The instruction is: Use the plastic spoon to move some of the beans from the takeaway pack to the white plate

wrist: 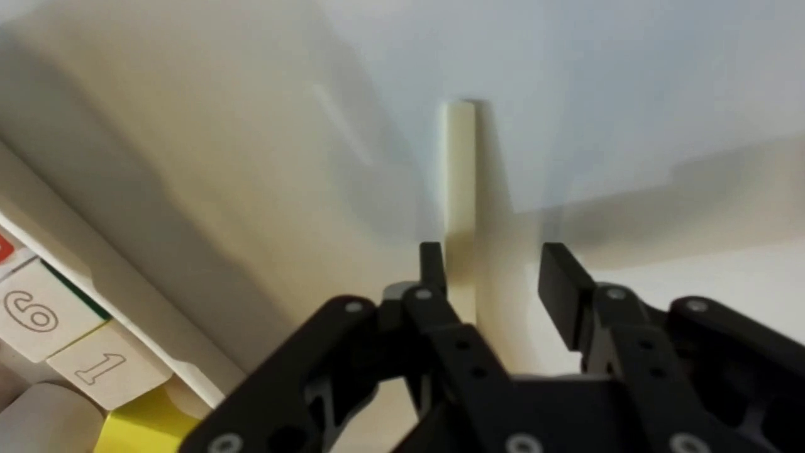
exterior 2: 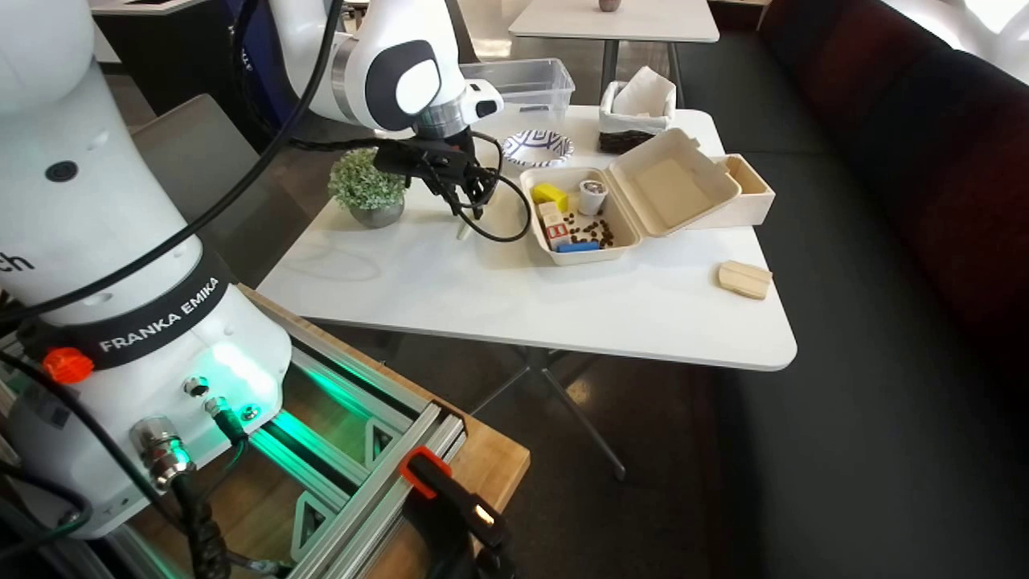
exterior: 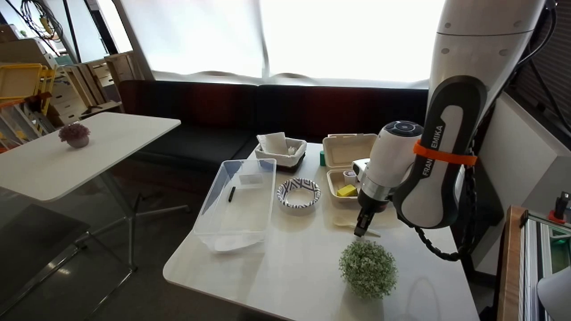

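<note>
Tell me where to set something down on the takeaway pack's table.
Free: between the clear bin and green plant; also between the takeaway pack and wooden piece. Crowded: pack to plant, where the gripper is at the spoon, and bin to pack, with the patterned dish between.

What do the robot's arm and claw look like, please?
The rounded white arm has a dark grey panel, an orange strap, a ribbed black cable and a black base collar lettered FRANKA EMIKA. The black claw has two fingers with round screw heads.
</note>
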Motion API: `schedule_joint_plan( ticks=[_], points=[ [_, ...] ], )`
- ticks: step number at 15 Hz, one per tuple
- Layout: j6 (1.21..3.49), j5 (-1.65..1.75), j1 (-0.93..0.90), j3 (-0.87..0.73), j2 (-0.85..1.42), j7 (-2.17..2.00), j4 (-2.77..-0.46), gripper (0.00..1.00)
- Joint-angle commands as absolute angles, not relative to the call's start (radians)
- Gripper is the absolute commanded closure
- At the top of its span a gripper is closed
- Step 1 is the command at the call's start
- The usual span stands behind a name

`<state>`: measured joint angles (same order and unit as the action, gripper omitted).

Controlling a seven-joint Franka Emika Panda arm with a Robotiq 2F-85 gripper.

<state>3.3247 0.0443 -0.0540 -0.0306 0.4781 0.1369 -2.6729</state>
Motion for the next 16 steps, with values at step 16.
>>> schedule_joint_plan(
  ticks=[16],
  points=[
    [3.041, 0.033, 0.029, 0.065, 0.18, 0.046, -2.702, 0.97]
  ],
)
